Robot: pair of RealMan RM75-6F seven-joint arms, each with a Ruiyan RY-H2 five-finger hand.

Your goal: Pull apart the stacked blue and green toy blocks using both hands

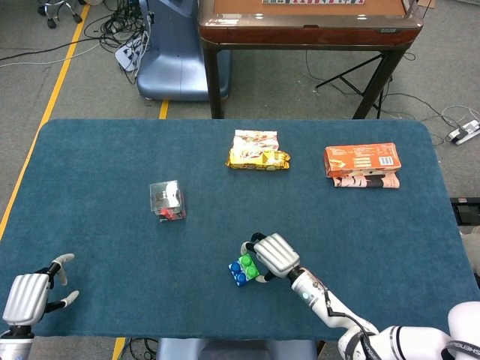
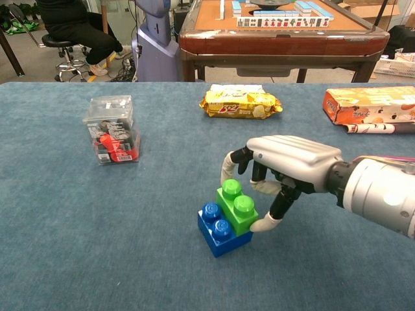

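A green block point(image 2: 237, 207) sits stacked on a blue block point(image 2: 217, 230) on the blue tablecloth, near the front middle. My right hand point(image 2: 292, 162) arches over the stack from the right. One finger point(image 2: 227, 170) presses behind the green block and the thumb point(image 2: 262, 223) presses its right side, so the hand pinches it. The head view shows the same stack, green block point(image 1: 248, 262) on blue block point(image 1: 239, 274), beside the right hand point(image 1: 274, 255). My left hand point(image 1: 26, 298) lies at the table's near left corner, fingers apart, holding nothing, far from the blocks.
A clear plastic box point(image 2: 111, 128) with red contents stands at the left middle. A yellow snack packet point(image 2: 241, 102) lies at the far centre. An orange carton point(image 2: 369, 105) lies at the far right. A wooden mahjong table point(image 1: 307, 22) stands beyond the far edge.
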